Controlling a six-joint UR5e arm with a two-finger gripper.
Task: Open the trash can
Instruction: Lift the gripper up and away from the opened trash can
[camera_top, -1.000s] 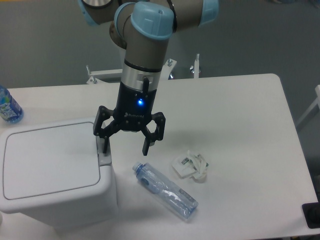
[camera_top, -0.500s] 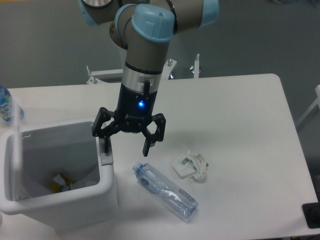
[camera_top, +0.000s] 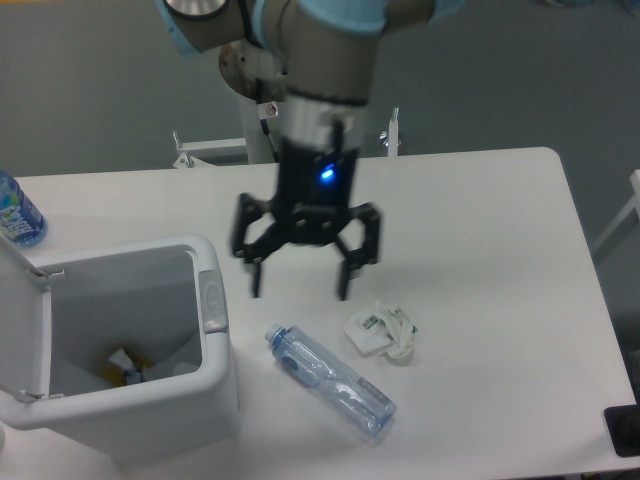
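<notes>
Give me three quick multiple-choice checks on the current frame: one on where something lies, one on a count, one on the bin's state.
1. Where does the clear bottle lie?
A. inside the trash can
B. flat on the table, right of the trash can
C. in the pincer

2. How many bottles show?
A. one
B. two
C. four

3. What state is the trash can in?
A. lid closed
B. tipped over
C. lid swung open

Answers: 1 B, it lies on its side on the table near the crumpled wrapper. 2 B, a second bottle stands at the left edge. 3 C, the interior shows; the open pincer holds nothing.
</notes>
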